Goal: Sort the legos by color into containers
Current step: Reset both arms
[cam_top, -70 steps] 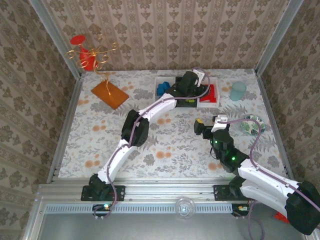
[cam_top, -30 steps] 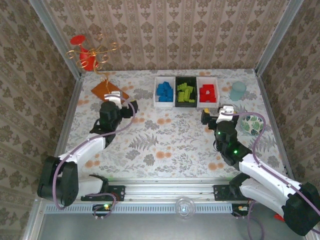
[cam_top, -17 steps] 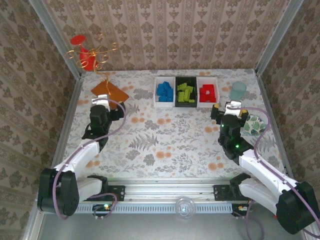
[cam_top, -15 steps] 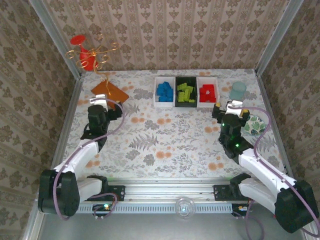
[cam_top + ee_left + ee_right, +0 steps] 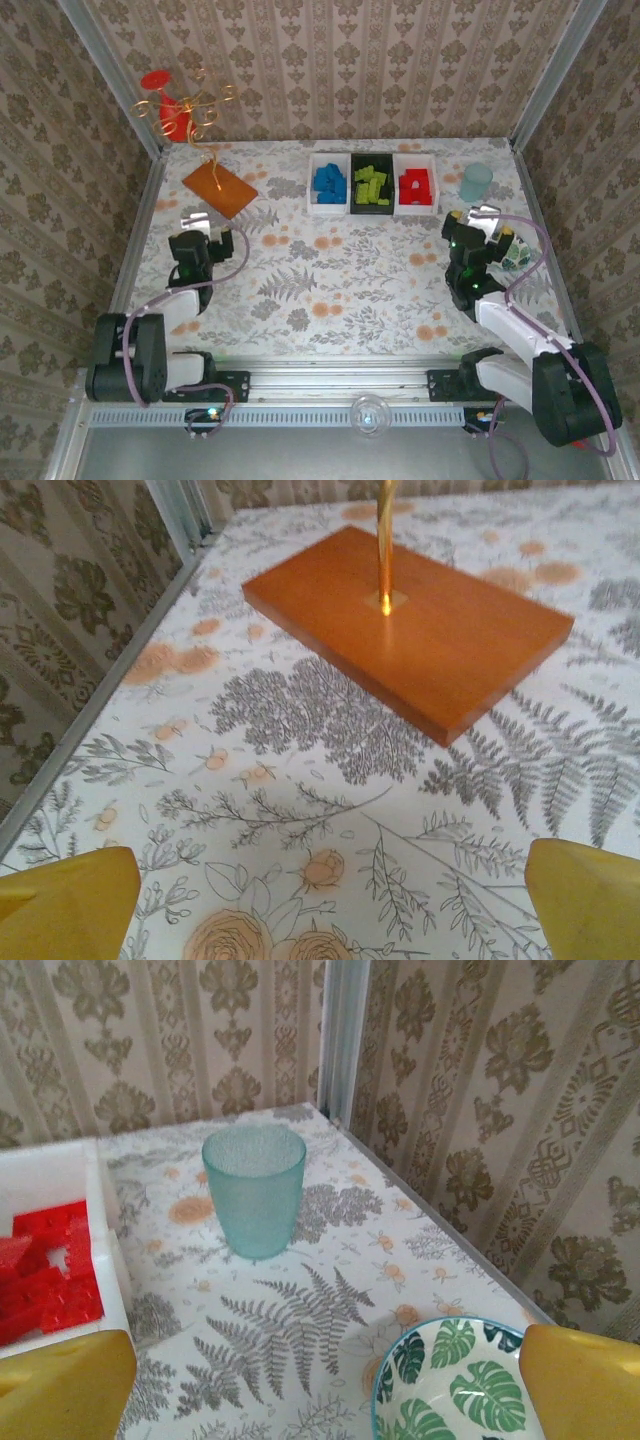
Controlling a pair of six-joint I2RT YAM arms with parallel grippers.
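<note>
**Bricks all binned, both hands spread and empty**

The small plastic lego bricks (image 5: 417, 185) sit sorted in the row of three small open-top rectangular bins (image 5: 372, 211), between the two hands and slightly ahead of them. The blue bricks (image 5: 328, 182) are in the left white bin (image 5: 328, 211), the lime green bricks (image 5: 371, 186) in the black middle bin (image 5: 372, 156), and the red bricks (image 5: 45, 1265) in the right white bin (image 5: 100, 1215). I see none loose on the flowered table (image 5: 330, 280).

They look light, hard and stiff, with slick moulded faces. I'd pinch one across its two flat long sides, below the studs, since a corner grip would likely let it twist out.

Both arms are folded close to their bases. The left hand (image 5: 325, 905) hangs low over the table, fingers wide apart, holding nothing. A flat orange rectangular plate (image 5: 420, 630) lies just ahead of it.

The right hand (image 5: 325, 1385) is likewise spread and empty. A pale blue plastic cup (image 5: 254, 1190) stands straight ahead of it, a leaf-patterned round bowl (image 5: 455, 1385) is close on its right, and the right white bin is ahead to its left.
</note>
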